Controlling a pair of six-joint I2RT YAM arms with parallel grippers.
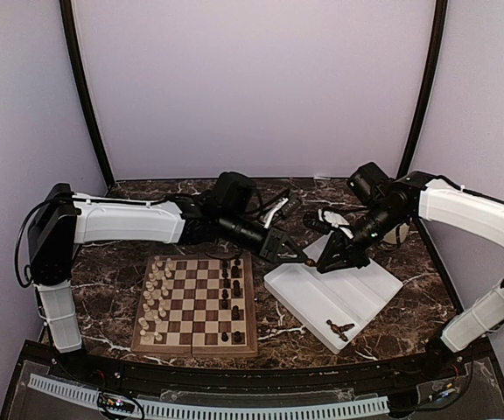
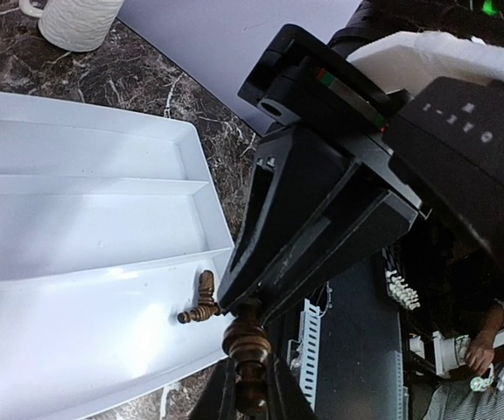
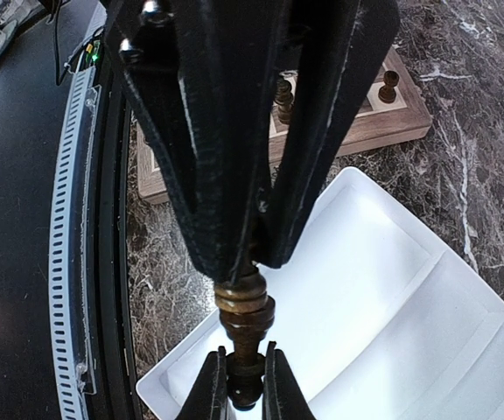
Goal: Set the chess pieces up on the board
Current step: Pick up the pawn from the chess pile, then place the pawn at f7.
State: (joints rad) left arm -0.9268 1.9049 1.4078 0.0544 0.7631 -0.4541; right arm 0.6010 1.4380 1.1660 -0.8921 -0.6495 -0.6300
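Checking in, op1 here: who has the dark piece [image 2: 248, 343]?

op2: Both. The left gripper [image 1: 302, 259] is clenched on one end and the right gripper [image 1: 321, 262] on the other. The piece hangs tip to tip between them, in the air over the far left corner of the white tray [image 1: 361, 293].

op1: Do the wrist views agree?

op2: Yes. In the left wrist view, its own fingers [image 2: 220, 398] flank the lower part of the piece and the right arm's jaws pinch the top. The right wrist view is mirrored: its own fingers [image 3: 210, 385] sit either side of the piece's lower end, and the left arm's jaws grip the upper end. I can't make out slack on either side.

op1: Where's the board [image 1: 195, 350]?

op2: It lies flat on the marble table [image 1: 103, 293], left of the tray and just beside it. They don't touch. The cream pieces [image 1: 154, 302] line its two left columns. The placed dark pieces [image 1: 233, 293] stand in the two right columns, only partly filled. They're too small to count.

op1: What's in the tray?

op2: A few loose dark pieces [image 1: 338, 329] lie on their sides in the outer compartment at its near corner. A white mug [image 2: 79, 19] stands on the table past the tray's far right end.
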